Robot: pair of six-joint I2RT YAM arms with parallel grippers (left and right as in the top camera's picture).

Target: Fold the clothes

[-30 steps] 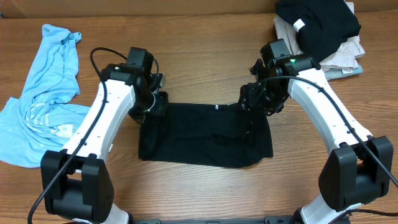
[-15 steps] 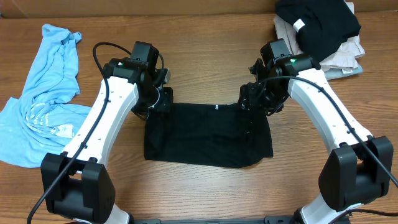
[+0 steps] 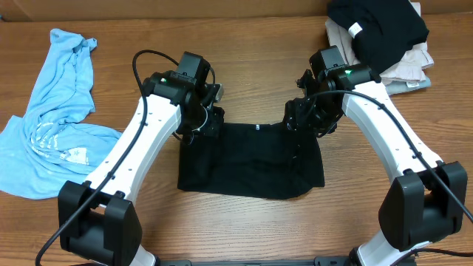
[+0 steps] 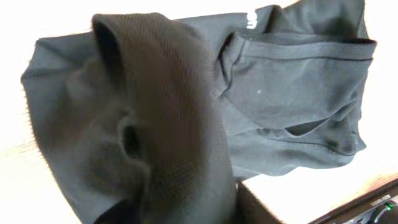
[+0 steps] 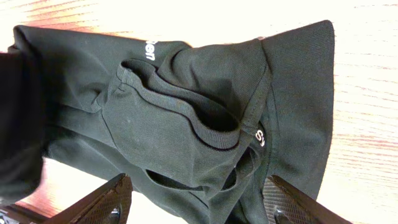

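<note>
The black shirt [image 3: 251, 162] lies in a rough rectangle at the table's middle, with a small white logo [image 3: 255, 128] at its far edge. My left gripper [image 3: 205, 122] is at the shirt's far left corner, part open and still opening. In the left wrist view the lifted cloth [image 4: 168, 124] drapes over the jaws and hides them. My right gripper [image 3: 309, 122] is at the shirt's far right corner. In the right wrist view its fingers [image 5: 199, 202] stand part open with the collar and sleeve folds [image 5: 186, 106] between them.
A crumpled light blue garment [image 3: 52, 118] lies at the left. A folded black garment with a white tag [image 3: 377, 26] sits on beige and grey-blue folded clothes [image 3: 410, 70] at the back right corner. Bare wood [image 3: 251, 74] lies behind the shirt.
My left gripper has moved to the right with the shirt's left edge, so the shirt is narrower on that side. The right arm has not moved.
</note>
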